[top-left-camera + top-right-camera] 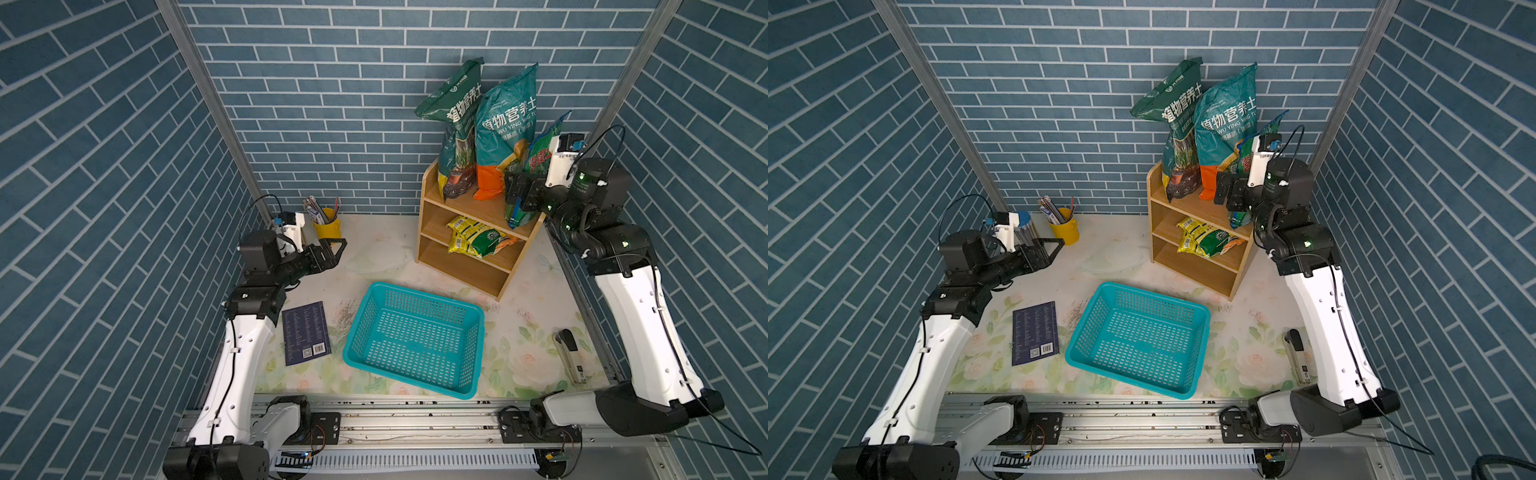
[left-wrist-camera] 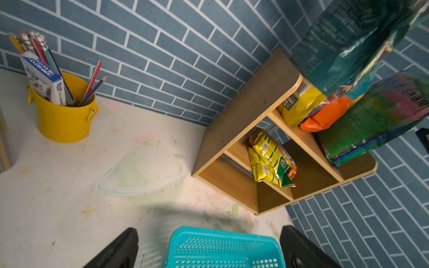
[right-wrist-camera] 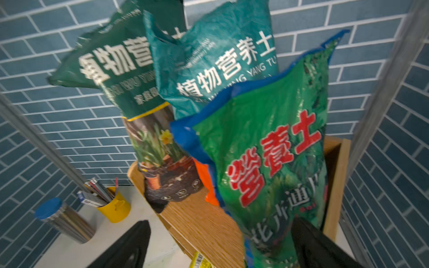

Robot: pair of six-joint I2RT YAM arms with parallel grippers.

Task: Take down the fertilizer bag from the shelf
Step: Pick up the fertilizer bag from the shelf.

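Right now it's the grasp step: right claw (image 3: pixel 220 226) spread wide, straddling the lower part of the green fertilizer bag (image 3: pixel 267 150), which stands on the shelf (image 1: pixel 424 216) top tier, at the end nearest the right arm. Not gripped yet, I'd say. Next: clench, lift clear w/o toppling the neighbour bags (image 1: pixel 503 124). Left claw (image 1: pixel 334 251) released, well apart from the shelf.

My right gripper (image 1: pixel 512 195) is covering the lower part of the green bag with the blue edge (image 1: pixel 539 154) in both top views, so I am not seeing whether I am touching it. In my right wrist view the bags are smearing into blur, and the picture's edge is cutting off my fingers (image 3: pixel 318 248) and that bag's bottom. In my left wrist view the edge is cropping the turquoise basket (image 2: pixel 222 232) and the blurred dark teal bag (image 2: pixel 348 41).
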